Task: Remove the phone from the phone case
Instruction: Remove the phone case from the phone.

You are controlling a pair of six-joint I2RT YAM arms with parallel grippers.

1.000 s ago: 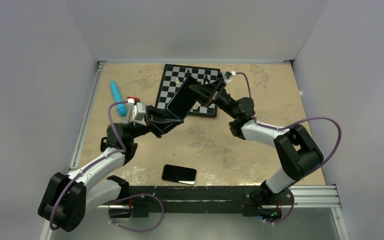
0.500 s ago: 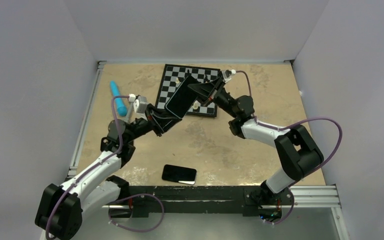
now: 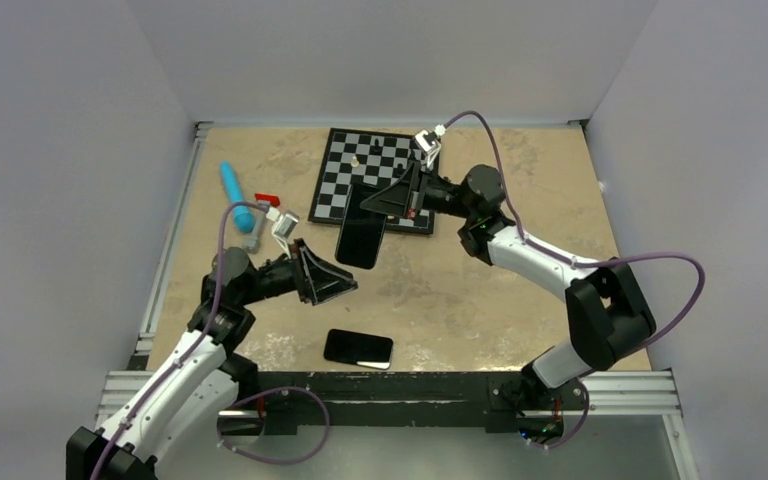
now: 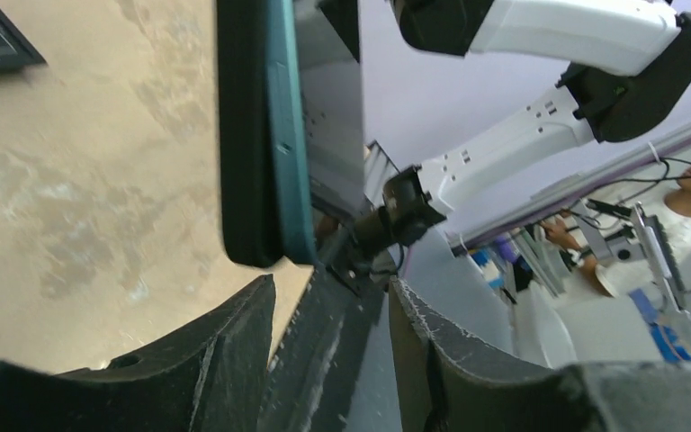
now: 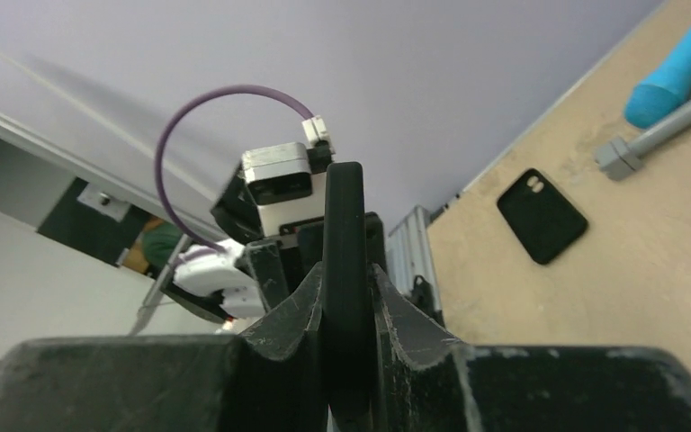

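My right gripper (image 3: 375,205) is shut on the top edge of a black phone case (image 3: 360,240), which hangs upright just off the chessboard's near edge. In the right wrist view the case's thin black edge (image 5: 345,216) stands between the shut fingers (image 5: 299,301). In the left wrist view the case (image 4: 247,135) shows a teal phone edge (image 4: 290,135) and a grey screen inside it. My left gripper (image 3: 343,283) is open and empty, below and left of the case, its fingertips (image 4: 252,301) just short of the case's bottom end.
A second flat black phone-shaped item (image 3: 358,348) lies near the front rail and another shows in the right wrist view (image 5: 541,214). A chessboard (image 3: 380,165) with a few pieces lies at the back. A blue cylinder (image 3: 237,195) and a grey tool (image 3: 260,215) lie at left.
My left gripper let go of the case and drew back toward the near left, now open. My right gripper turned the case from slanted between both grippers to hanging down.
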